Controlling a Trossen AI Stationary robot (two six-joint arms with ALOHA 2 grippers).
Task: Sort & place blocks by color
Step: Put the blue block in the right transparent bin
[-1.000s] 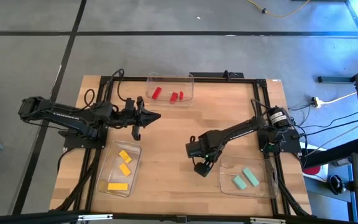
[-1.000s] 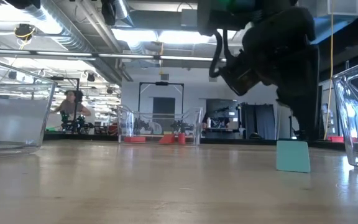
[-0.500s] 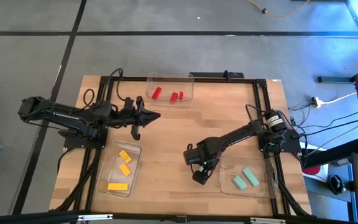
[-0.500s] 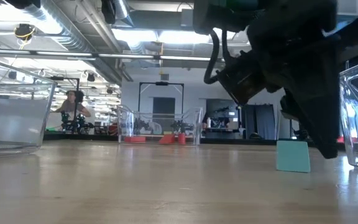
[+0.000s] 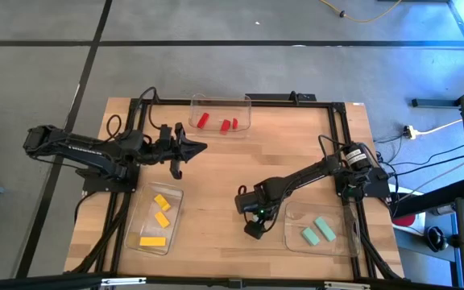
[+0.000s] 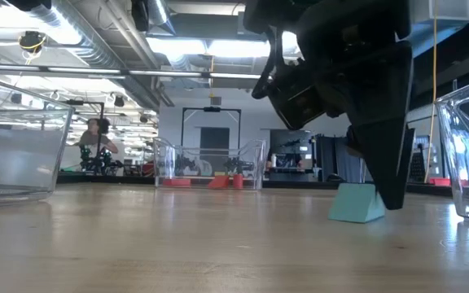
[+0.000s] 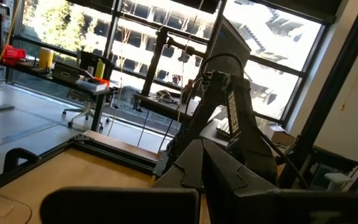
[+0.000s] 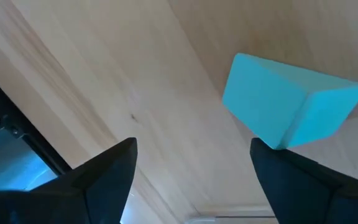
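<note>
Fingers of the right claw [image 5: 252, 229] stand wide apart, holding nothing; one finger [image 6: 389, 155] touches the teal block [image 6: 355, 203], which sits tilted on the counter [image 5: 216, 173] just beside the clear tray [image 5: 333, 246] holding two more teal blocks [image 5: 317, 230]. The right arm reaches low across the counter from the right edge. The left claw [image 5: 185, 151] is closed and empty, hovering near the tray of red blocks [image 5: 220, 123]. Yellow blocks [image 5: 159, 217] lie in a third tray.

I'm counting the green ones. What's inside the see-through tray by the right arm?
Two mint green blocks lie inside the clear tray. A third sits outside on the table, at the open right gripper.
</note>
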